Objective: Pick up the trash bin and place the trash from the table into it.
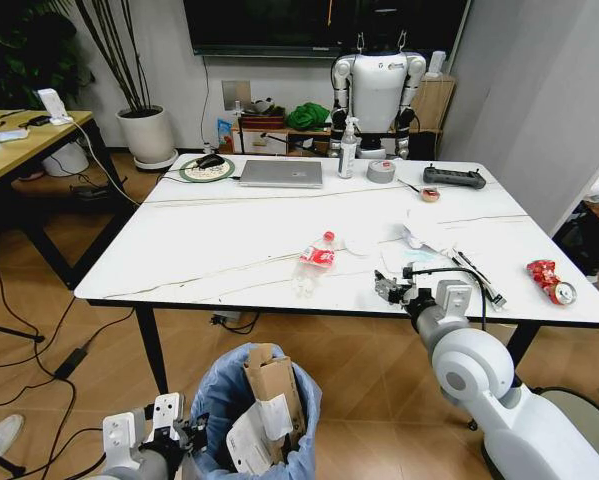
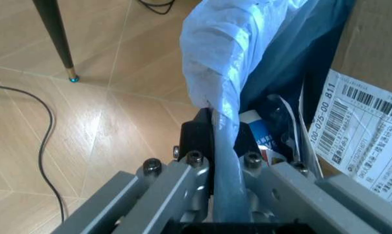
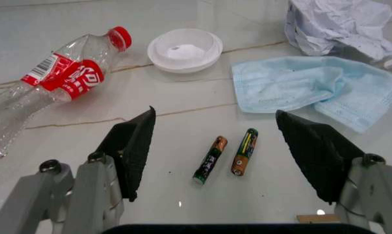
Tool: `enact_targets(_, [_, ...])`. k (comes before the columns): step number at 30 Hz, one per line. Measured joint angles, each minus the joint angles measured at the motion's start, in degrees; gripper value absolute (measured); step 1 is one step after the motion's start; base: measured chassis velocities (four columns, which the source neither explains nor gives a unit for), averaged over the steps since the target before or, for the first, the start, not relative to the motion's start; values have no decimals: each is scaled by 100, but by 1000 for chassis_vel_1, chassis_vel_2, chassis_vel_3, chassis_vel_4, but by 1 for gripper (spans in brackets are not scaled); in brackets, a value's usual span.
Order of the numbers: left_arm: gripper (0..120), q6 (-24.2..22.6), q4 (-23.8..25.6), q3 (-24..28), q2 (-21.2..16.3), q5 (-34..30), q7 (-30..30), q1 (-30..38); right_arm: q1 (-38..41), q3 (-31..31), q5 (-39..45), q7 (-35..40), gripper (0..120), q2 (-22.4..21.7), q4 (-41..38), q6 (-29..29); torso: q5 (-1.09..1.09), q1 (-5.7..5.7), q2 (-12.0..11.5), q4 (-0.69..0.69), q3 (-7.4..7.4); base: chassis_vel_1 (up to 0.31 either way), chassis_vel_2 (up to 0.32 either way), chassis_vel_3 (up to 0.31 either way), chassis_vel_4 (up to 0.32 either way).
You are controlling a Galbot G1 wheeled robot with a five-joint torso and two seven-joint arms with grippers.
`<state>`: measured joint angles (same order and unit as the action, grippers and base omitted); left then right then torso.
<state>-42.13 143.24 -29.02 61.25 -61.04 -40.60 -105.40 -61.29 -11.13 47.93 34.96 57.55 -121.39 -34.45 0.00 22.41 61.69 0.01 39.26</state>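
Head view showed the white marble-look tabletop (image 1: 229, 235) on black legs over a wood-plank floor (image 1: 69, 330), a television and a potted plant behind it. The left pincer (image 2: 215, 161) was clamped on the rim of the blue-lined trash bin (image 1: 224, 400), held below the near edge. The right pincer (image 3: 215, 146) hung wide open over two batteries (image 3: 225, 158), beside the crushed bottle (image 3: 59, 83) and a face mask (image 3: 312, 92).

- Setting: an office or robotics lab room.
- Evidence: a white table (image 1: 229, 235) carrying a laptop (image 1: 281, 173); a wall-mounted screen (image 1: 279, 25); a second humanoid robot (image 1: 378, 88) standing behind.
- Wood-pattern floor (image 1: 69, 310) with loose cables; a potted plant (image 1: 146, 130) near a wooden desk (image 1: 19, 145).
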Motion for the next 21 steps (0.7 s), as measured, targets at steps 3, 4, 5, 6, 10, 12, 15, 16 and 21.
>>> enact_targets(3, [0, 0, 0, -7, -4, 6, 2, 4, 15, 18, -13, 0, 66, 10, 106, 15, 0, 0, 0, 0, 0, 0, 0, 0, 0])
enact_targets(4, [0, 0, 0, -9, -5, 7, 2, 5, 16, 18, -17, 0, 64, 12, 124, 25, 0, 0, 0, 0, 0, 0, 0, 0, 0])
enact_targets(5, [0, 0, 0, -9, -5, 7, 2, 5, 16, 18, -17, 0, 64, 12, 124, 25, 0, 0, 0, 0, 0, 0, 0, 0, 0])
enact_targets(6, [0, 0, 0, -13, -9, 9, 2, 7, 17, 17, -23, 0, 62, 18, 153, 50, 0, 0, 0, 0, 0, 0, 0, 0, 0])
enact_targets(10, [0, 0, 0, -7, 1, 26, 18, 30, -20, -57, -53, 3, 54, 64, 230, 148, 0, 0, 0, 0, 0, 0, 0, 0, 0])
enact_targets(12, [0, 0, 0, -1, 6, 28, 22, 31, -32, -71, -59, 2, 52, 54, 236, 150, 0, 0, 0, 0, 0, 0, 0, 0, 0])
enact_targets(15, [0, 0, 0, 1, 6, 31, 25, 36, -42, -83, -62, -1, 50, 36, 242, 150, 0, 0, 0, 0, -1, 0, 0, 0, 0])
enact_targets(16, [0, 0, 0, 1, 5, 30, 28, 44, -43, -78, -62, -2, 50, 35, 253, 150, 0, -1, 0, 0, -1, 0, 0, 0, 0])
enact_targets(21, [0, 0, 0, 10, 9, 59, 57, 58, -45, -21, -92, -2, 50, 77, 355, 154, 0, -1, 0, 0, -1, 0, 0, 0, 0])
